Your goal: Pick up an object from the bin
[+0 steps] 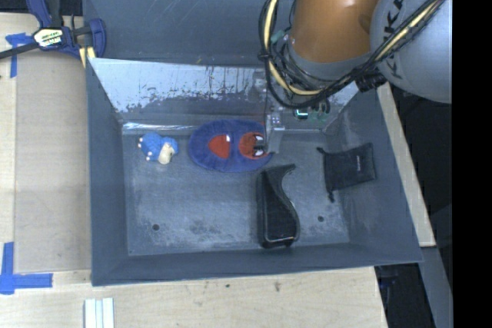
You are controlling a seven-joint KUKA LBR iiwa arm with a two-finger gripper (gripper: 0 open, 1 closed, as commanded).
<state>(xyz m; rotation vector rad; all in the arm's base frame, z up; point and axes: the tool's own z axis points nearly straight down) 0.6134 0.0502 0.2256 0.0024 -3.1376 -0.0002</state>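
Observation:
My gripper (274, 131) hangs below the arm's orange cover, at the right edge of a round blue soft thing (209, 154) with two red patches, which lies in the middle of the bin near the back wall. The gripper's tip is right beside the right-hand red patch (250, 145). A black curved handle-like thing (277, 207) lies just in front of it, towards the bin's front wall.
A small blue and white toy (157, 149) lies left of the blue thing. A black folded piece (350, 167) rests at the right side of the bin. The arm and its cables cover the back right corner.

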